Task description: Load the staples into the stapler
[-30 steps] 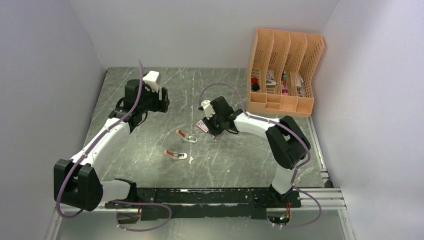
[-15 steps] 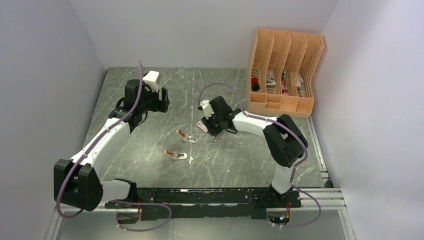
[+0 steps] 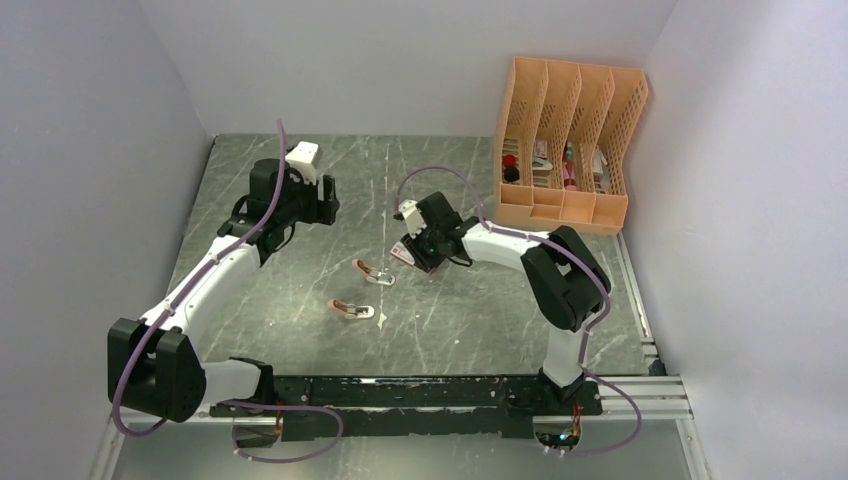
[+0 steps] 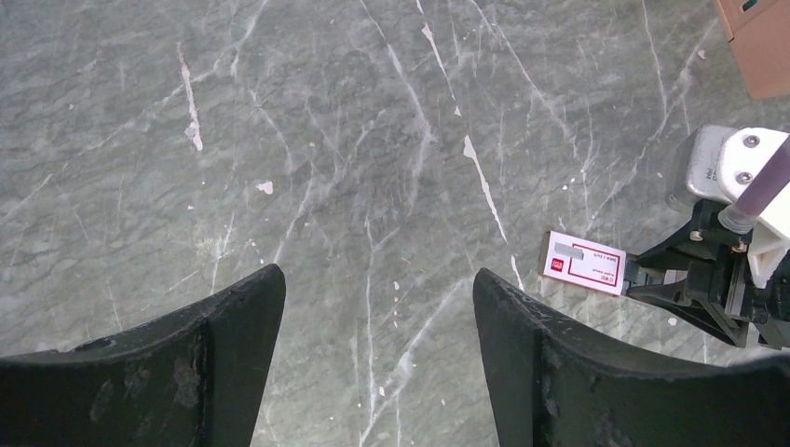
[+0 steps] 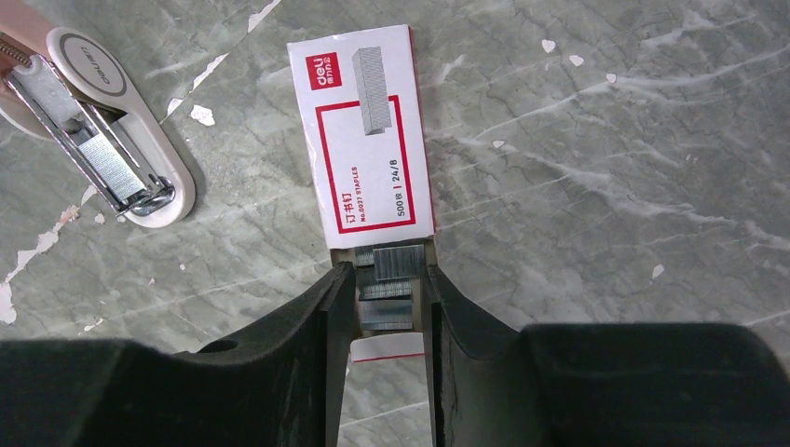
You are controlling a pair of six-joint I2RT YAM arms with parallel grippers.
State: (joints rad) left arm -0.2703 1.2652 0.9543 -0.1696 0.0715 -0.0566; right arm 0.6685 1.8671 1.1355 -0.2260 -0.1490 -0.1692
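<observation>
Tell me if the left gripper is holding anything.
No, the left gripper is open, with only tabletop showing between its fingers.

Bright, even, diffuse light from above, soft faint shadows, crisp focus in all three views.

An orange mesh file rack stands at the far right of the grey marble table. Small oddments sit in its slots.

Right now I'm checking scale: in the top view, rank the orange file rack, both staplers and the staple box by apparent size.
1. File rack, largest.
2. Near stapler and far stapler: alike, unranked.
3. Staple box, smallest, partly hidden by right pincer.
</observation>
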